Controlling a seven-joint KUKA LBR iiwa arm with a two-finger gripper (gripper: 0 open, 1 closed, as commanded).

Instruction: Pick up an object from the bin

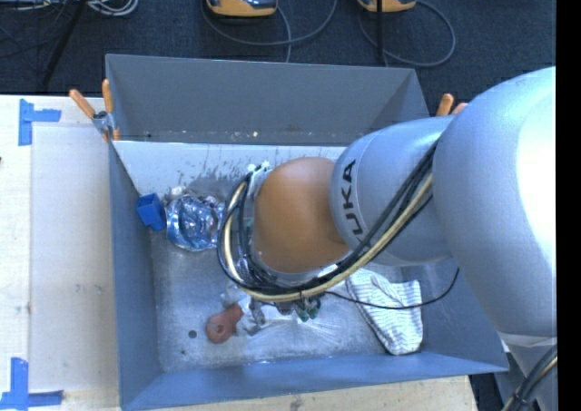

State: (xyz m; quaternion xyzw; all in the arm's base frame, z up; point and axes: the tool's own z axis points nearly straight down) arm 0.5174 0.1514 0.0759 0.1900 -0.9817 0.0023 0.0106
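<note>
Reach step, we judge: gripper (263, 313) down beside brown lump (221, 326); its opening we cannot tell; next needs closing, lifting

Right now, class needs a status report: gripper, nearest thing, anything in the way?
Gripper low near front of bin. Reddish-brown lump beside it. White cloth close on other side.

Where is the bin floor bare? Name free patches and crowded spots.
Free: bin floor at lower left, bordered by the blue block, crumpled foil and brown piece. Crowded: the middle under the arm, and lower right by the white cloth.
</note>
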